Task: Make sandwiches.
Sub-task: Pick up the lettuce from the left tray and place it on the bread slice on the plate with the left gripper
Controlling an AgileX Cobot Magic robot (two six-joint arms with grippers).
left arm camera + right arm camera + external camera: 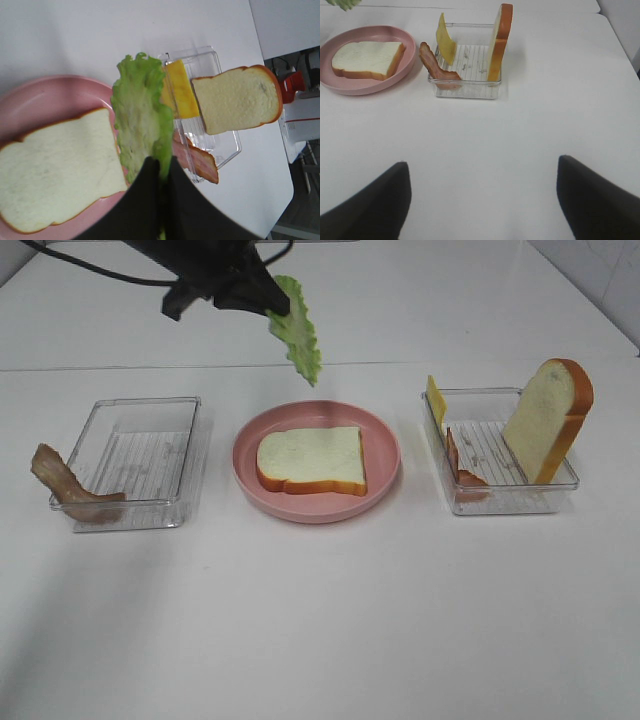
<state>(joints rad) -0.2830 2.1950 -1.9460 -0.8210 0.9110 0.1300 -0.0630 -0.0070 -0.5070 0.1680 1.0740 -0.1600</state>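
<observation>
Sandwiches: none built yet. Only the base is down, one bread slice [310, 460] lying flat in the middle of the pink plate [330, 512] with nothing on it.
Layer in play: the lettuce leaf [296, 332], up in the air by the plate's far side and touching neither bread nor plate. I cannot tell whether it hangs over the rim or just behind it.
My left hand [272, 304]: pressed together on one end of the leaf, pinching it so the rest dangles below.
My right hand [483, 200]: spread wide, holding nothing, high over the bare surface [320, 640] on the near side of the right tray [505, 505].
Done, as I judge it: the first step of one sandwich, with the second under way.
Left: lay the leaf on the bread, add bacon and cheese, then cap it.
Right tray holds: a yellow cheese slice [436, 400] and a bacon strip [458, 465] leaning at one side wall, and a second bread slice [548, 420] propped on edge against the other.
Left tray [190, 455]: another bacon strip [65, 485] draped over its outer near corner.
Look: white crumb with orange-brown crust, a ruffled green leaf, reddish-brown bacon.
</observation>
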